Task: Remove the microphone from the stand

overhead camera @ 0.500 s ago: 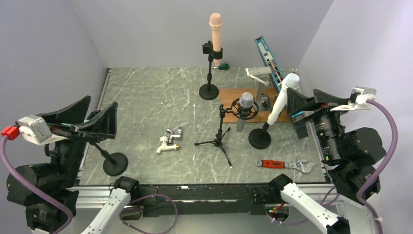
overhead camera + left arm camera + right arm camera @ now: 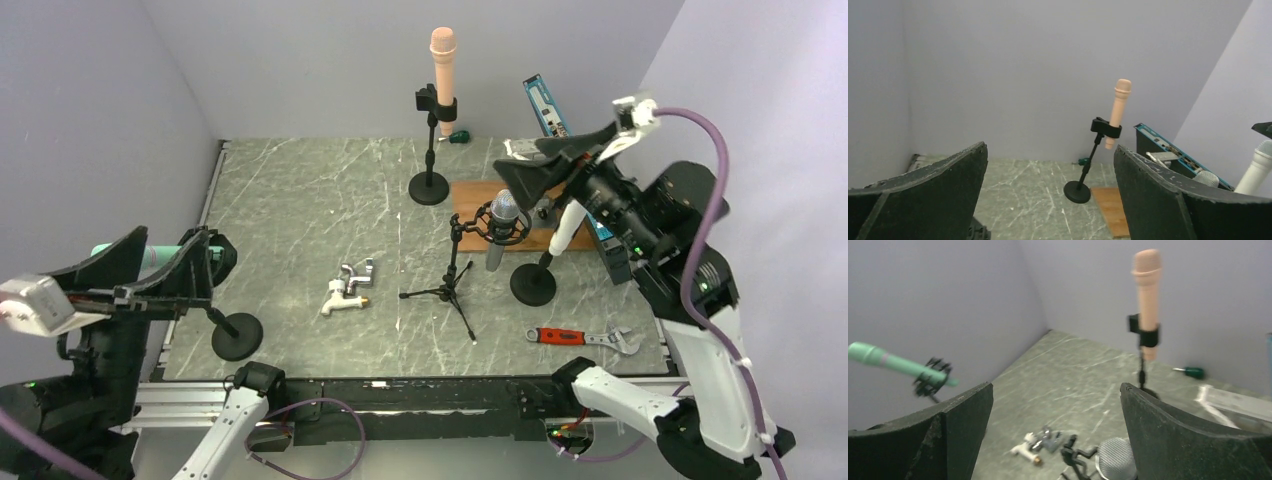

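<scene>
Top external: near-left corner, left fingers (image 2: pixel 178 240) spread wide and holding nothing. The green microphone (image 2: pixel 898 365) sits in its clip close by them; I cannot tell whether it lies between them.

Mid-counter (image 2: pixel 300 200): the grey mesh microphone (image 2: pixel 506 210) hangs in a shock mount (image 2: pixel 492 228) on a small tripod (image 2: pixel 448 292). Just right of it, the white microphone (image 2: pixel 566 228) leans in a round-base stand (image 2: pixel 533 285). The right fingers (image 2: pixel 522 160), also spread and empty, are raised above these two and touch neither.

Far edge: the peach microphone (image 2: pixel 443 65) is upright in its stand clip.

The task names no particular one; all four are seated in stands. Judgement: approach phase, nothing gripped yet. The right arm is best placed for the grey or the white one.

To do it well:
- Lower the fingers astride the barrel, below the mesh head and clear of the clip.
- Close on the barrel only.
- Draw along the barrel's own axis, not sideways.
- The tripod looks light and may tip or drag, so pull slowly or have the left arm pin the base.
</scene>
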Robot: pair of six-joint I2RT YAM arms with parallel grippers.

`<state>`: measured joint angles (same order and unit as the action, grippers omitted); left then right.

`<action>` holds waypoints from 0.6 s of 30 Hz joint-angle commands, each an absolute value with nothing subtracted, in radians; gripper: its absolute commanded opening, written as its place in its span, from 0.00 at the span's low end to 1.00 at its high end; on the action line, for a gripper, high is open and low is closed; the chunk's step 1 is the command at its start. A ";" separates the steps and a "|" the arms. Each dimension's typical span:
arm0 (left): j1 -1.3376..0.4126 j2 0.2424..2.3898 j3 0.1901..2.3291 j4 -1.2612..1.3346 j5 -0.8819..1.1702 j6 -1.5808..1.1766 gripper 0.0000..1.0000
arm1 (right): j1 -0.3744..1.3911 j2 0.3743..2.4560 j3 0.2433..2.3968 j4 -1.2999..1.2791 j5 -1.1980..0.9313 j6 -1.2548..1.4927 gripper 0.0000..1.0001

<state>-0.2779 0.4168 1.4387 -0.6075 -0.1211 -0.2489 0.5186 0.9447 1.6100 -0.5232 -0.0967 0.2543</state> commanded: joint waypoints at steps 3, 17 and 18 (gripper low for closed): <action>-0.273 0.388 1.500 -0.774 -0.335 -0.239 0.98 | 0.536 1.030 1.643 -0.377 -0.398 0.372 1.00; -0.273 0.416 1.558 -1.066 -0.432 -0.474 0.94 | 0.873 1.175 1.622 -0.308 -0.243 0.308 1.00; -0.273 0.419 1.549 -1.077 -0.443 -0.482 0.94 | 0.890 1.184 1.615 -0.295 -0.244 0.307 1.00</action>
